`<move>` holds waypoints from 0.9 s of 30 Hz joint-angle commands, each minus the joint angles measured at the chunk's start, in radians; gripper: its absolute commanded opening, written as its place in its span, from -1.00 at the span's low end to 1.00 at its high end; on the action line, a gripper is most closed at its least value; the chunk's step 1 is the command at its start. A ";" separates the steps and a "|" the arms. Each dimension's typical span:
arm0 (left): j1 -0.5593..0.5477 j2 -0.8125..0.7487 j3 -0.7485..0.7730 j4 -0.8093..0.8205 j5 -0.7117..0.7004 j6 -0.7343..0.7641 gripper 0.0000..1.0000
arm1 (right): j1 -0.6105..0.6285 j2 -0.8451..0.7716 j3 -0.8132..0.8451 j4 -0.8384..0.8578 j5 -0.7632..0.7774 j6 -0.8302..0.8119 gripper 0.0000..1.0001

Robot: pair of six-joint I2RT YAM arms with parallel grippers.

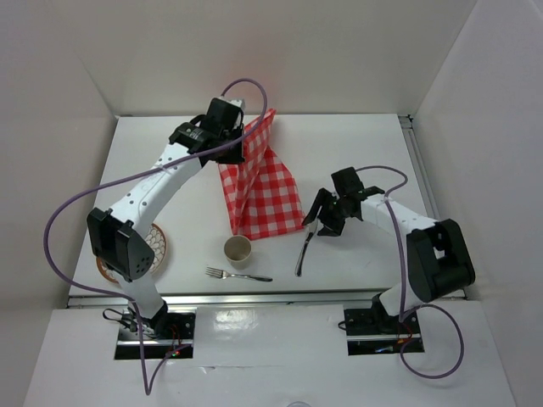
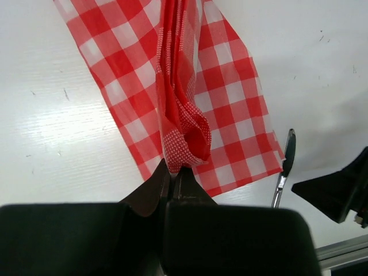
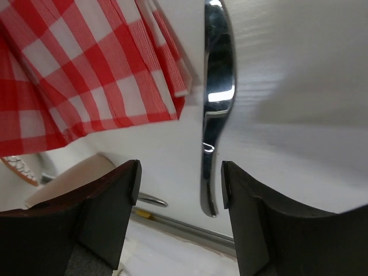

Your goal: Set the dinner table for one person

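Arm bases: bolted to a white board along the bottom of the overhead frame, with a metal rail [image 1: 254,298] running between that board and the desk.
Desk [image 1: 365,144]: white and matte, filling the middle of the overhead frame; faint scuffs show in the left wrist view.
Fork [image 1: 238,275]: flat on the desk, bottom centre, tines to the left.
Cup [image 1: 237,250]: upright, just above the fork and apart from it.
Plate [image 1: 158,246]: patterned rim, lower left, half hidden under the left arm [image 1: 161,182].
Knife [image 1: 303,252]: it looks like a knife, though the blade is small here; it lies right of the cup, running up and down the frame.
Right fingers [image 3: 109,201]: spread apart and empty, with the knife [image 3: 215,86] showing in the gap between them; I cannot tell whether they touch it.
Checked cloth [image 1: 267,199]: red and white, centre frame, its lower part spread on the desk and its upper part drawn up into a bunched fold.
Left fingers [image 2: 150,192]: pressed together on the bunched edge of the checked cloth [image 2: 184,132], at the upper centre of the overhead frame.
Room: plain white panels [image 1: 254,51] stand behind the desk and along both sides; purple cables [image 1: 59,212] loop off both arms.
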 commanded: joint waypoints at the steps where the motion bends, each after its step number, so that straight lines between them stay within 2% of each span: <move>1: 0.007 -0.030 -0.007 0.067 0.027 -0.043 -1.00 | 0.022 0.039 0.057 0.114 -0.099 0.101 0.37; 5: 0.016 -0.039 -0.017 0.067 0.027 -0.052 -1.00 | 0.057 0.088 0.057 0.148 -0.114 0.184 0.29; 11: 0.016 -0.059 -0.047 0.079 0.027 -0.062 -1.00 | 0.087 0.133 0.014 0.246 -0.134 0.350 0.29; 18: 0.016 -0.059 -0.037 0.079 0.027 -0.062 -1.00 | 0.133 0.153 -0.006 0.255 -0.093 0.506 0.51; 24: 0.016 -0.068 -0.037 0.079 0.027 -0.062 -1.00 | 0.154 0.194 0.005 0.237 -0.039 0.551 0.53; 27: 0.016 -0.077 -0.037 0.079 0.027 -0.071 -1.00 | 0.154 0.217 -0.018 0.305 -0.012 0.577 0.53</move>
